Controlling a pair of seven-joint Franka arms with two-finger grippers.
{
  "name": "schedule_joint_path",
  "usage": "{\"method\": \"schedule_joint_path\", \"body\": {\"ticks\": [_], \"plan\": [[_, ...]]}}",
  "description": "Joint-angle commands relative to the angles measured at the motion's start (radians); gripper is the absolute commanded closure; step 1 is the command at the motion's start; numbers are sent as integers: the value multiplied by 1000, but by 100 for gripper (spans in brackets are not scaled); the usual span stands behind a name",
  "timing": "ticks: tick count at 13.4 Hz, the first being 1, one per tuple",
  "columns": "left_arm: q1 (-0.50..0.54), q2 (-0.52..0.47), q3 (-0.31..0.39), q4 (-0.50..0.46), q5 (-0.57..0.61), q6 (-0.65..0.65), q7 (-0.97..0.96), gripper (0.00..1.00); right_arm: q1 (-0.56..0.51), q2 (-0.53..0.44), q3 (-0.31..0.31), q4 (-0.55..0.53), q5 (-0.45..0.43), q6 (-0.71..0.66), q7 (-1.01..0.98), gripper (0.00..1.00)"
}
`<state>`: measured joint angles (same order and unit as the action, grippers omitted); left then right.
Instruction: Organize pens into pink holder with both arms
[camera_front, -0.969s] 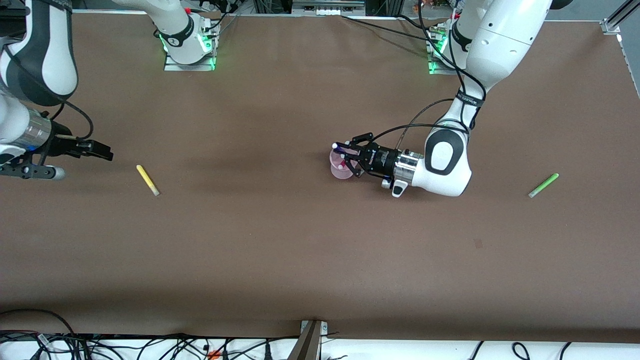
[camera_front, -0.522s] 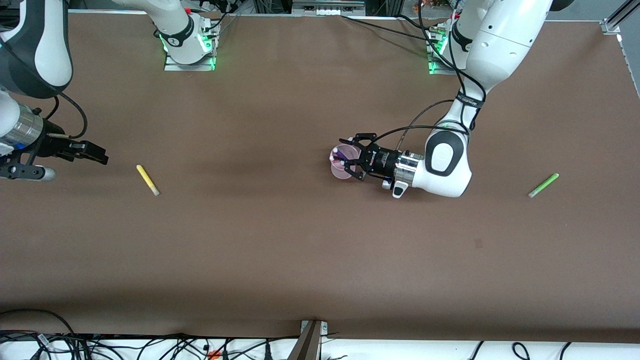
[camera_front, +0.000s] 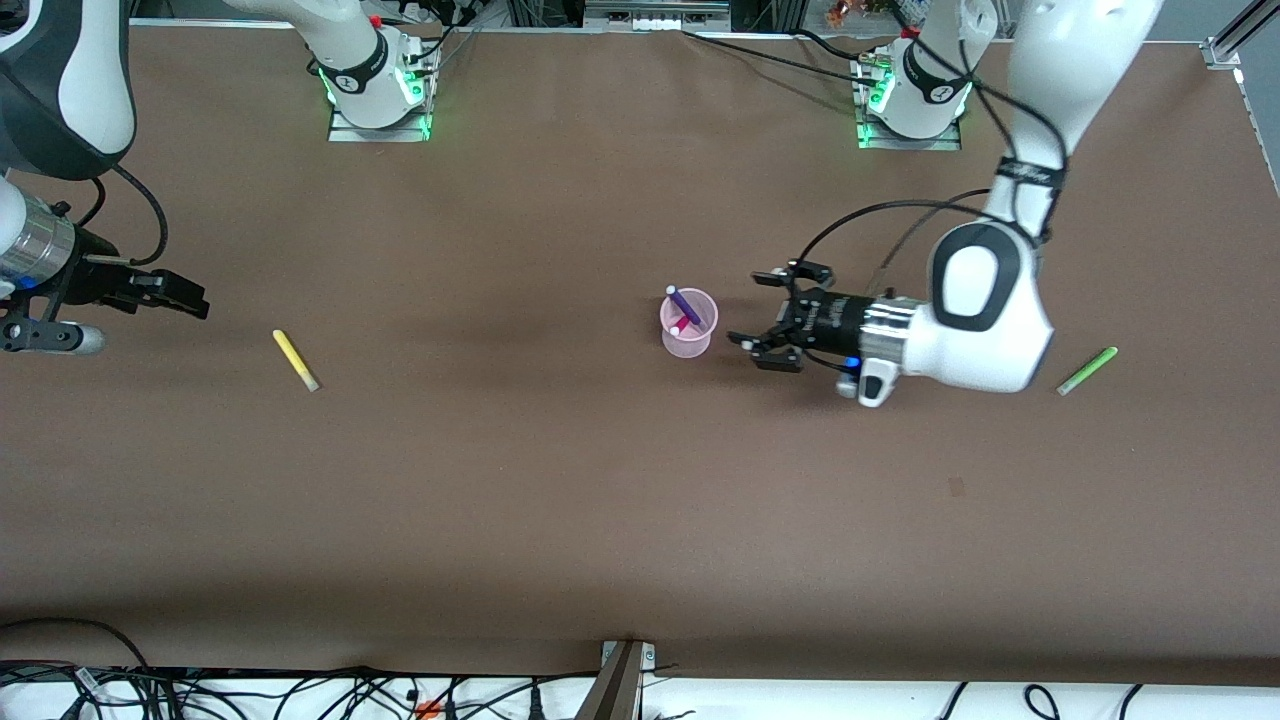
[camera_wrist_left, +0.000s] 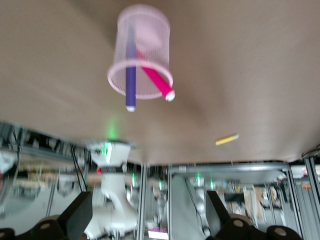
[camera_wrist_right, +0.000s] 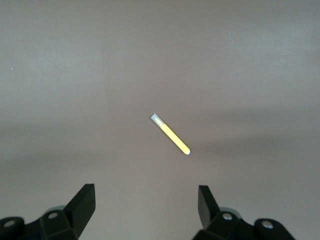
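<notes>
Black, angular left gripper (camera_front: 768, 320) hangs with its two fingers spread wide and empty, just beside the holder (camera_front: 688, 325) at its 3 o'clock. That holder is a round, tapered, see-through pink cup of fine mesh, holding a slim purple pen (camera_front: 683, 302) and a magenta pen (camera_front: 684, 324). Right gripper (camera_front: 185, 300), fingers apart, waits near the yellow pen (camera_front: 295, 360); a green pen (camera_front: 1087, 370) lies on matte brown table (camera_front: 560, 500).

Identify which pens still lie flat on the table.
The yellow pen and the green pen; the purple pen and magenta pen stand in the pink holder.
</notes>
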<state>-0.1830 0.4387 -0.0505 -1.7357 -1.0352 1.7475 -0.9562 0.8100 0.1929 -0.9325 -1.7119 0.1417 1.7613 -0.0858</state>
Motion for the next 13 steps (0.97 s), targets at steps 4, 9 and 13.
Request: {"method": "schedule_joint_path", "body": {"ticks": [4, 9, 13], "plan": [[22, -219, -12, -16, 540, -14, 25, 0, -606, -79, 642, 2, -75, -16, 38, 9], [24, -380, -17, -19, 915, -183, 348, 0, -970, -110, 1047, -5, -122, -16, 84, 9], [65, -491, -14, -22, 1102, -240, 636, 0, -1049, -147, 1183, -9, -186, -10, 185, 9]]}}
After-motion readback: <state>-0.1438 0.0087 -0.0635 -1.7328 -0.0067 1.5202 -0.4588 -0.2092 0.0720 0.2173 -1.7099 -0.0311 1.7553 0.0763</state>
